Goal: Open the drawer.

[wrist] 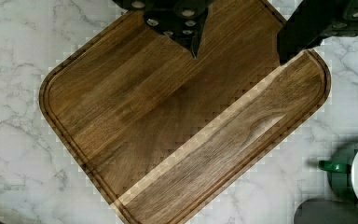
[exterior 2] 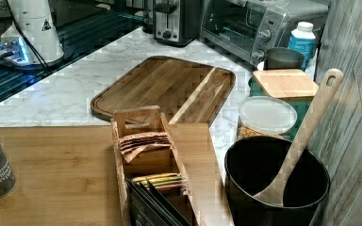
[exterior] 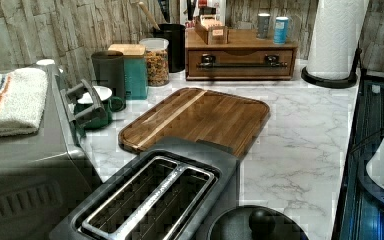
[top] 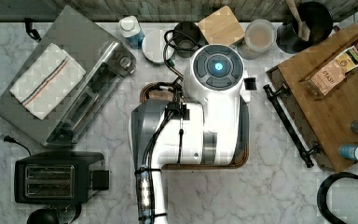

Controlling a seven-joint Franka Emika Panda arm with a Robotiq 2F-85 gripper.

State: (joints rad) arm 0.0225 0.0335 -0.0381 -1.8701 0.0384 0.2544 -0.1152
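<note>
- Toaster slots (exterior: 147,197) sit closest to me in the left view, at the near edge of the bench (exterior: 300,150), with the wooden tray (exterior: 200,120) just beyond them.
- From the wrist view I look straight down on that tray, and the claw (wrist: 237,44) hangs above it with its two dark fingers (wrist: 182,23) spread apart and nothing between them.
- From the top view, the arm (top: 200,116) is hunched over the middle of the bench, covering most of the tray.
- At the far end of the bench in the left view stands the drawer (exterior: 240,64), its front flush with the cabinet and its black bar handle (exterior: 241,64) running across it on two standoffs.
- On the top view's right, the handle (top: 289,123) is well apart from the arm, with bare marble between them.
- My judgement: nothing of the task is done yet. The drawer looks fully shut and the claw has not reached it. I still have to travel across, close on the bar and pull.
</note>
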